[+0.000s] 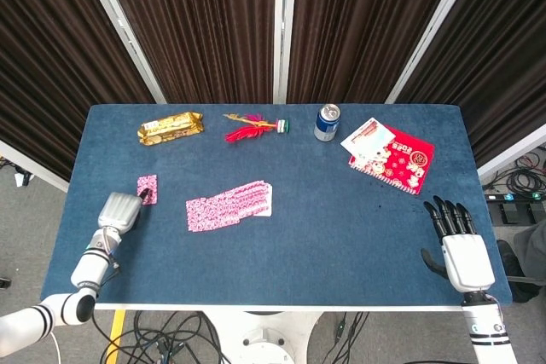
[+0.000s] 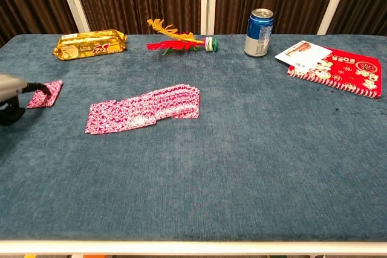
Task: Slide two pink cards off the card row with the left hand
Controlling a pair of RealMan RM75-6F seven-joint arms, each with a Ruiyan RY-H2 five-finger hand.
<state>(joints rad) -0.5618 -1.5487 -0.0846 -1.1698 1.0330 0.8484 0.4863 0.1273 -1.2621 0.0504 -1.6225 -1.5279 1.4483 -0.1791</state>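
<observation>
A row of overlapping pink patterned cards [image 1: 229, 205] [image 2: 144, 109] lies spread in the middle of the blue table. One pink card [image 1: 147, 187] [image 2: 46, 93] lies apart, well to the left of the row. My left hand [image 1: 119, 210] [image 2: 11, 90] is at the table's left side with a dark fingertip [image 2: 33, 87] pressing the near-left edge of that card. My right hand [image 1: 457, 241] is held open above the table near the front right corner, holding nothing; the chest view does not show it.
At the back stand a gold snack packet [image 1: 171, 127] [image 2: 91, 43], a red and yellow feather shuttlecock [image 1: 252, 126] [image 2: 178, 41] and a blue drink can [image 1: 327, 122] [image 2: 259, 32]. A red spiral-bound notebook with a white card [image 1: 391, 152] [image 2: 332, 64] lies at the back right.
</observation>
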